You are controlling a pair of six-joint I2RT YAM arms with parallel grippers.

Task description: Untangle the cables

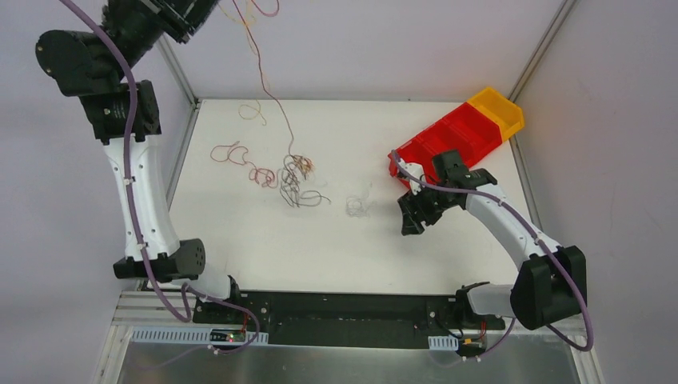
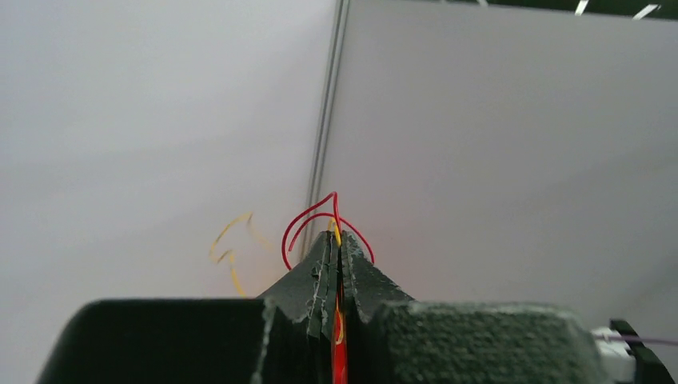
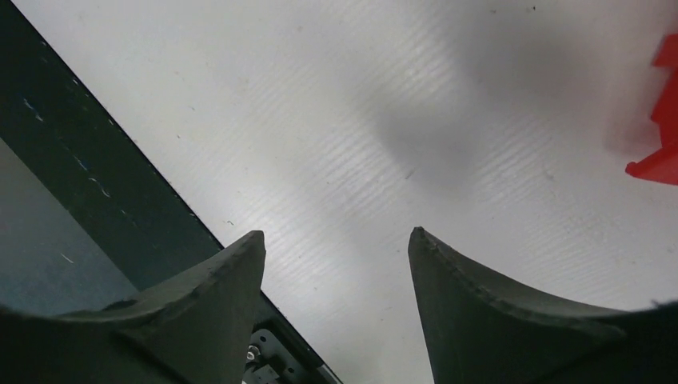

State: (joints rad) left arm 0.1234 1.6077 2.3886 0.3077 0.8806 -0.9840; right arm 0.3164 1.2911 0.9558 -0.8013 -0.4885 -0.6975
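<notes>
Cables lie tangled on the white table, grey walls around.

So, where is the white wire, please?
The white wire lies on the table, between the tangle and the right gripper, in the top view.

The cables are thin, curly wires, mostly spread over the tabletop. A dark-and-orange knot lies near the middle. A red squiggle trails to its left, a pale yellow loop sits farther back, and a faint white wisp lies apart on the right. One long strand rises from the knot towards the left claw, which pinches red and yellow wire.
</notes>
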